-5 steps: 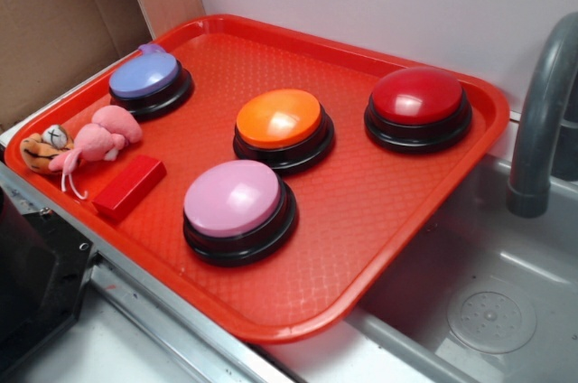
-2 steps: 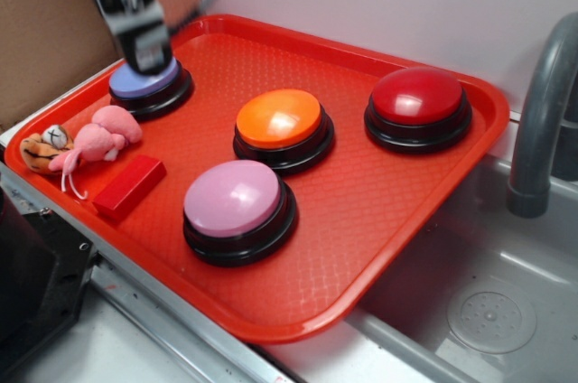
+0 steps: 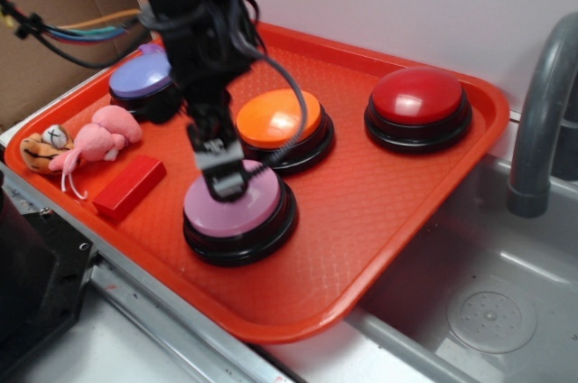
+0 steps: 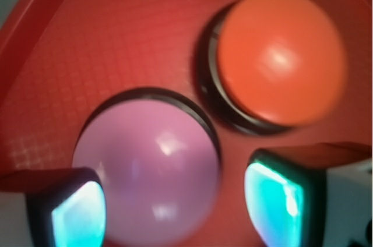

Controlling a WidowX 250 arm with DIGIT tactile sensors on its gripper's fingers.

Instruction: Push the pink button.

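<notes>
The pink button [image 3: 246, 211] has a glossy pale pink dome on a black base and sits at the front middle of the red tray [image 3: 397, 220]. My gripper [image 3: 222, 181] hangs low over the back-left part of its cap; contact cannot be judged. In the wrist view the pink button [image 4: 152, 162] fills the lower middle. My gripper [image 4: 175, 209] is open there, with one fingertip [image 4: 78, 215] over the cap's left edge and the other to its right over the tray. Nothing is held between them.
Also on the tray are an orange button [image 3: 278, 118], a red button [image 3: 417, 96], a bluish-purple button [image 3: 135, 78], a red block [image 3: 128, 186], a pink plush [image 3: 107, 135] and a tiger plush [image 3: 42, 149]. To the right lie a sink [image 3: 492, 315] and a grey faucet [image 3: 540, 121].
The arm came in at the back left above the bluish-purple button, then swung forward and right and dropped over the pink button. Nothing else has moved.
</notes>
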